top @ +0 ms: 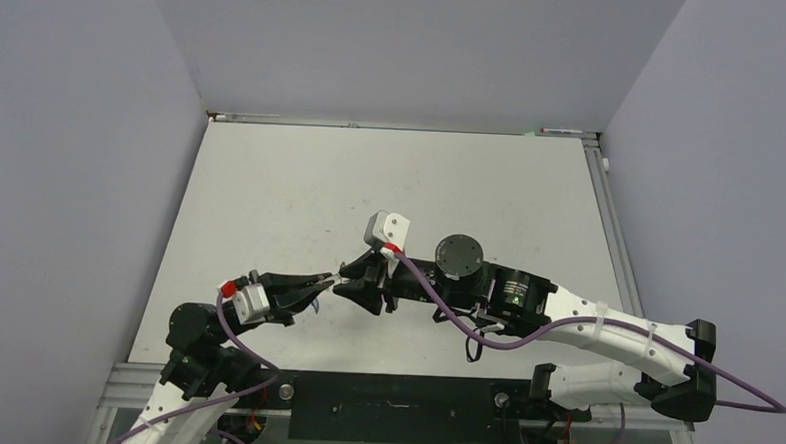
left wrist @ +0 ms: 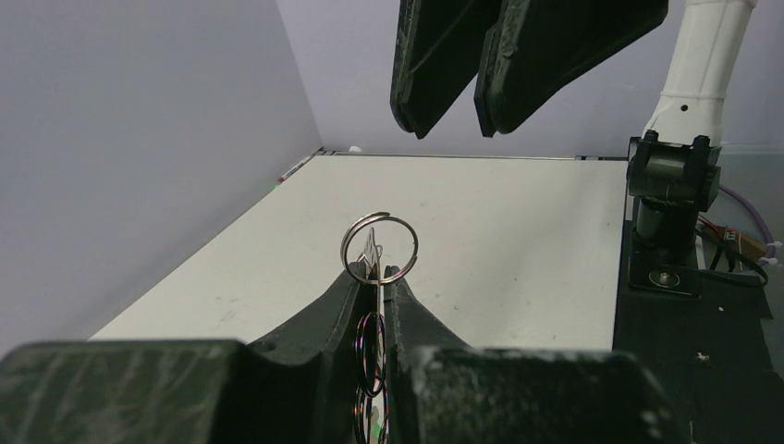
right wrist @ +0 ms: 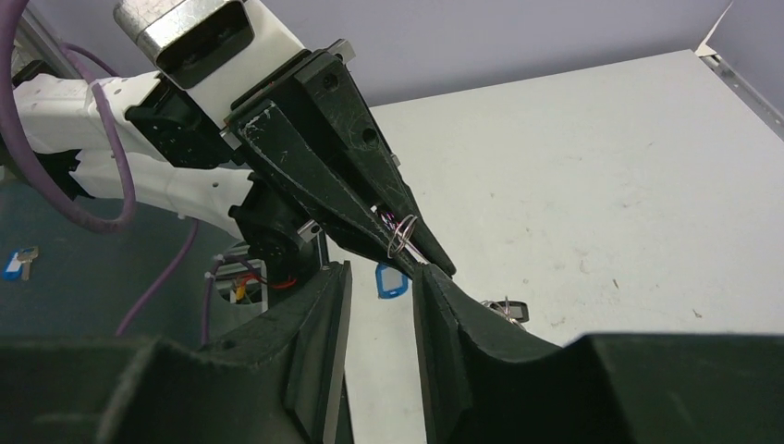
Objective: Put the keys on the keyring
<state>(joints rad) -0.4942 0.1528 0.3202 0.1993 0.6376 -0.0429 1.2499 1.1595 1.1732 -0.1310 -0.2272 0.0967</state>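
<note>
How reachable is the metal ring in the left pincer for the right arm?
Probably reachable, yes: the ring juts beyond the shut left pincer, and the right pincer faces it, partly open, nothing between.

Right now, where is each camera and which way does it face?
Top: above and behind the robot, looking down on the table; left arm and right arm show, left gripper and right gripper close together.
Left wrist: on the left arm, facing rightward across the table; own gripper shut on the ring, right gripper overhead.
Right wrist: on the right arm, facing the left arm; own gripper open in front.
Both wrist views share the ring.
</note>
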